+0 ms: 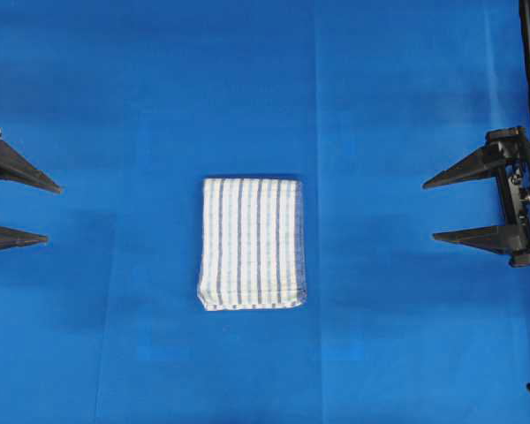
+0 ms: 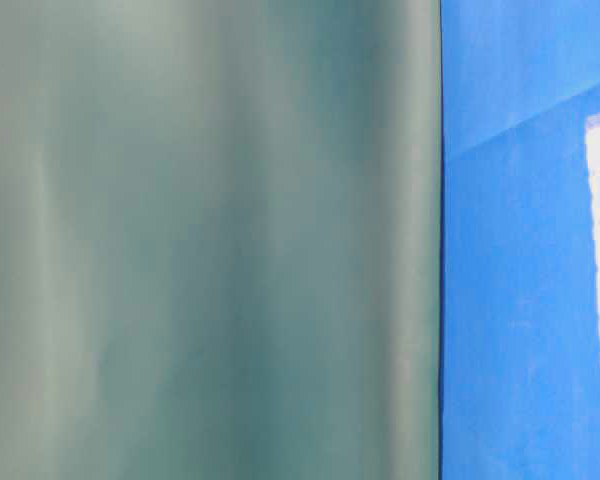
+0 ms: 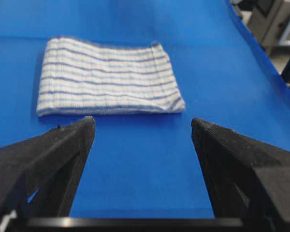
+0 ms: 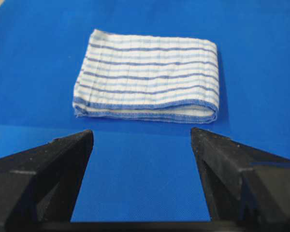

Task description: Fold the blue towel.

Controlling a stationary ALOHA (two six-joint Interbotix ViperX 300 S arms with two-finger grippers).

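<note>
Blue towel [image 1: 252,244] sits folded mid-sheet, left gripper [image 1: 51,214] & right gripper [image 1: 428,210] both wide, empty, well apart from it, so prob only risk is the loose layers springing open w/o a press

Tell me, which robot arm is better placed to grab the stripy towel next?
Neither clearly: the towel lies folded midway, apart from both. Left gripper and right gripper are open, pointing at it.
</note>
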